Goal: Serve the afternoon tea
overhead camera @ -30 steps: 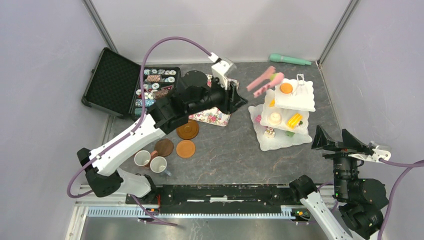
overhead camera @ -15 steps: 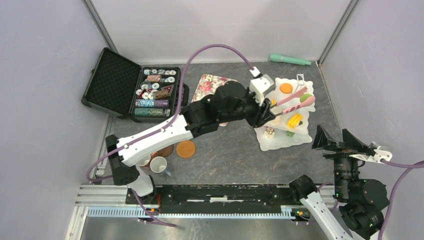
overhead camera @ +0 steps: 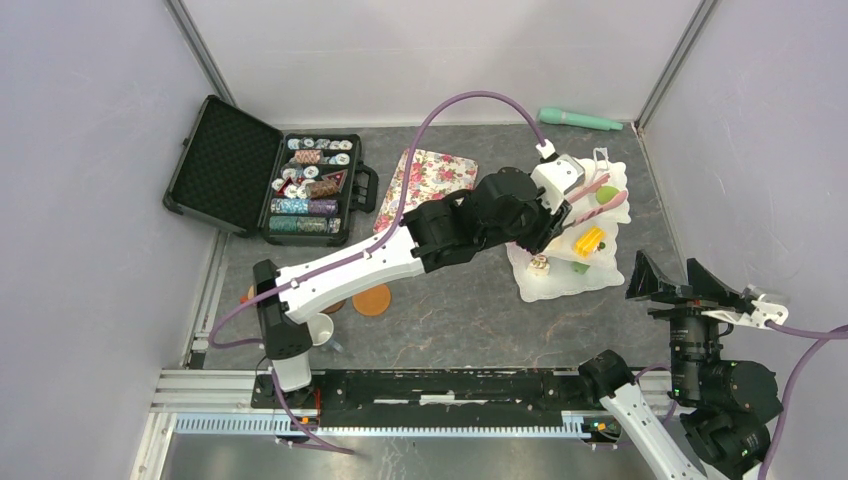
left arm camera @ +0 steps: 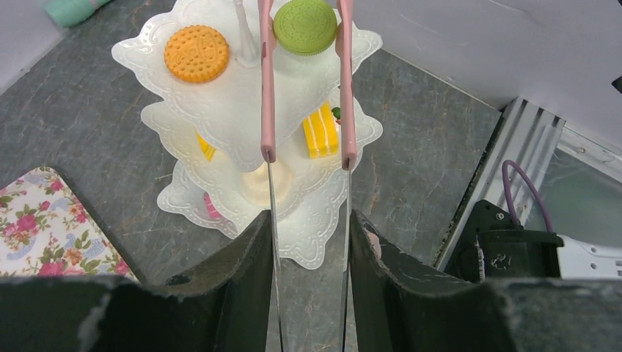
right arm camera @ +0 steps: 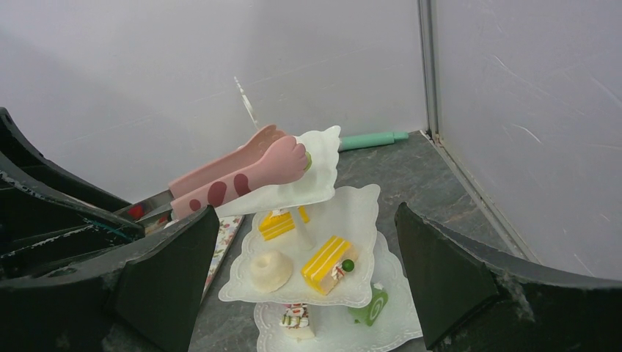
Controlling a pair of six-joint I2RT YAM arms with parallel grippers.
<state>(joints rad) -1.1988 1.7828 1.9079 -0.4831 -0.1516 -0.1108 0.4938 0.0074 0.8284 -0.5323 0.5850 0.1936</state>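
1. The left hand [left arm camera: 308,279] was closed partway on the metal shanks of the pink tongs [left arm camera: 265,88], squeezing them from both sides. That squeeze was what kept the tong tips pinched on the green pastry [left arm camera: 305,26].
2. The tongs served as a long reach. The left arm was stretched across the counter [overhead camera: 470,300], and the pastry could go onto the high tier without the bulky hand crowding the stand [left arm camera: 220,110].
3. The green pastry sat between the tong tips over the top tier, beside the orange biscuit [left arm camera: 196,53] and on the free side of the tier. I could not tell whether it was touching the tier or just above it.
4. I judged the step to be placing this pastry; easing the grip should let the tongs spring apart and drop it.
5. The lower tiers carried yellow cake slices [right arm camera: 328,265], a pale ring cake [right arm camera: 271,270] and a green roll [right arm camera: 369,308], so the stand looked nearly filled.
6. The right hand [overhead camera: 675,282] stood wide open and empty at the right edge, well apart from the stand and out of the left arm's way.
7. A saucer [overhead camera: 372,299] and a mug [overhead camera: 320,328] lay near the left arm's base, not yet paired, and the floral tray [overhead camera: 428,178] lay bare.
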